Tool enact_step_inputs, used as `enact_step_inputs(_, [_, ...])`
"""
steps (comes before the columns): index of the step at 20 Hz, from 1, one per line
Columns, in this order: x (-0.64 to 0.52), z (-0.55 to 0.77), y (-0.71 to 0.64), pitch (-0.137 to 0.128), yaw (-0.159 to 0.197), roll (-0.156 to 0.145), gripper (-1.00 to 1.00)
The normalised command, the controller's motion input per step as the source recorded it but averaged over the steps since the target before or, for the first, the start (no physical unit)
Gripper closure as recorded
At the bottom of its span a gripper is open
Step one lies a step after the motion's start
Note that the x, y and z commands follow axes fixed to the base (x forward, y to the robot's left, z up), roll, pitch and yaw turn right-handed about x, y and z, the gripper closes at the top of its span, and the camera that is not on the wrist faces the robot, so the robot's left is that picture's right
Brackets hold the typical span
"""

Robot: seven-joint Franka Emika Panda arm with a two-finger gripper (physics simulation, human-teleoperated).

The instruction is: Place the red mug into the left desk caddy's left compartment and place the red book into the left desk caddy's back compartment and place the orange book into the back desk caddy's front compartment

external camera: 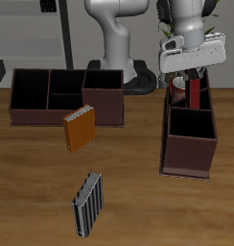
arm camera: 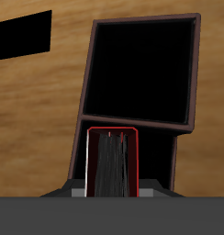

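Observation:
My gripper (external camera: 193, 75) hangs over the far end of the left desk caddy (external camera: 189, 154), shut on the red book (external camera: 196, 92), which stands upright and reaches down into the caddy's back compartment. In the wrist view the red book (arm camera: 112, 163) shows edge-on between my gripper's (arm camera: 112, 192) fingers, above the caddy's dark cells (arm camera: 141, 73). The red mug (external camera: 176, 92) sits inside the same caddy right beside the book, partly hidden by the wall. The orange book (external camera: 79, 130) stands upright on the table just in front of the back desk caddy (external camera: 104, 108), whose cells are empty.
A black-and-grey striped book (external camera: 87, 204) stands upright near the table's front edge. The robot's base (external camera: 119, 58) stands behind the two caddies.

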Motion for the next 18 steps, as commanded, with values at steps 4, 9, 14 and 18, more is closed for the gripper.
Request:
enact_step_inputs(4, [0.0, -0.18, 0.11, 0.033, -0.017, 0.028, 1.0])
enact_step_inputs(9, [-0.08, -0.04, 0.15, -0.007, -0.014, 0.066, 1.0])
enact_step_inputs(14, [-0.09, 0.05, 0.09, -0.057, -0.015, 0.079, 1.0])
enact_step_inputs(18, [0.06, -0.09, -0.04, 0.009, -0.024, -0.025, 1.0])
